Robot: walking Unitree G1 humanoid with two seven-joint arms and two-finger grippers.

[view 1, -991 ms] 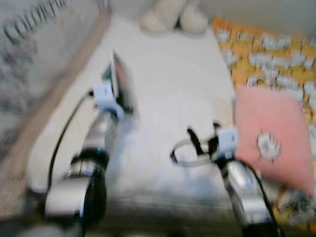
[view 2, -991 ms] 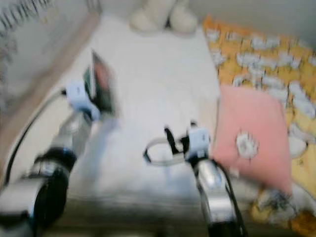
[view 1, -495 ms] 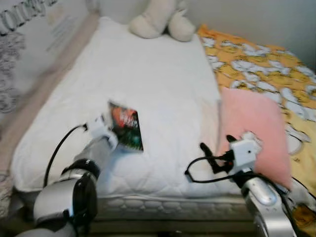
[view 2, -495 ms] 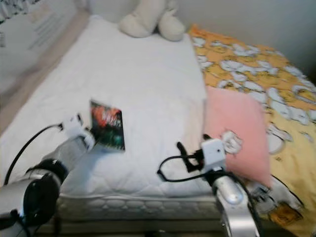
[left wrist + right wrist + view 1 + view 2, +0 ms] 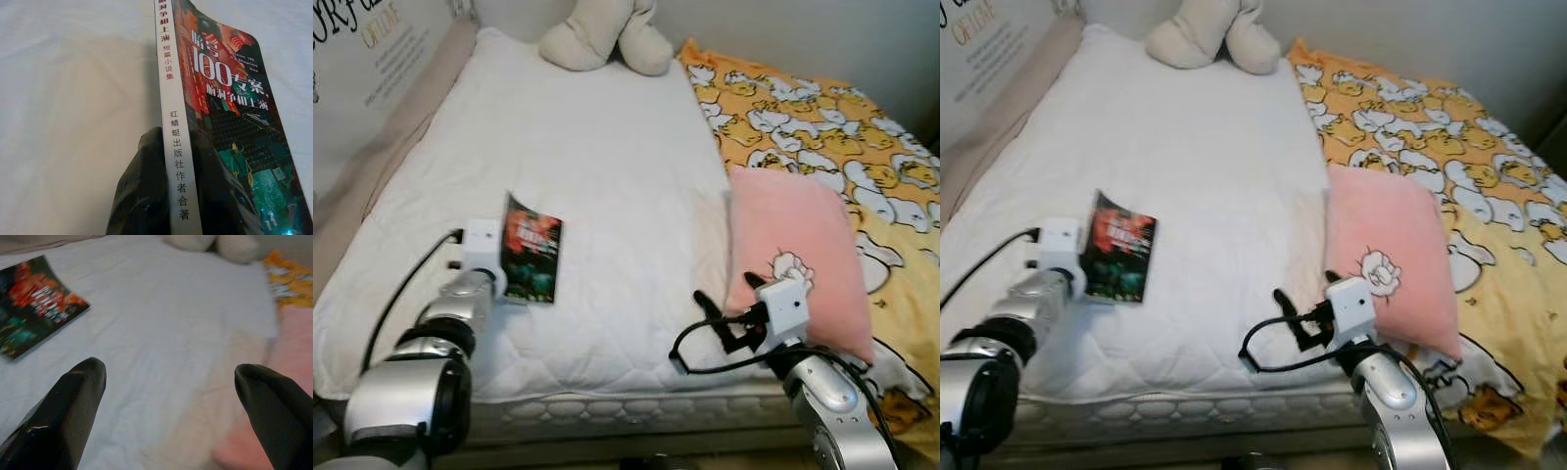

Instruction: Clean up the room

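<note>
A paperback book (image 5: pixel 530 249) with a dark red and green cover hangs just above the white mattress (image 5: pixel 597 166), near its front left. My left gripper (image 5: pixel 173 161) is shut on the book's white spine (image 5: pixel 168 98), fingers (image 5: pixel 142 191) pinching either side. My right gripper (image 5: pixel 724 311) is open over the mattress front edge, beside the pink pillow (image 5: pixel 798 255), with nothing between its fingers (image 5: pixel 68 406). The book (image 5: pixel 34 303) lies off to one side in the right wrist view.
A cream plush toy (image 5: pixel 597 34) sits at the head of the bed. An orange and yellow duck-print blanket (image 5: pixel 813 117) covers the bed's right side. A beige headboard edge and a wall with lettering (image 5: pixel 372 59) run along the left.
The camera has turned to the right and steadied. My left gripper has brought the book down from upright toward the mattress and nearer the front left. The right gripper stays open near the pillow.
</note>
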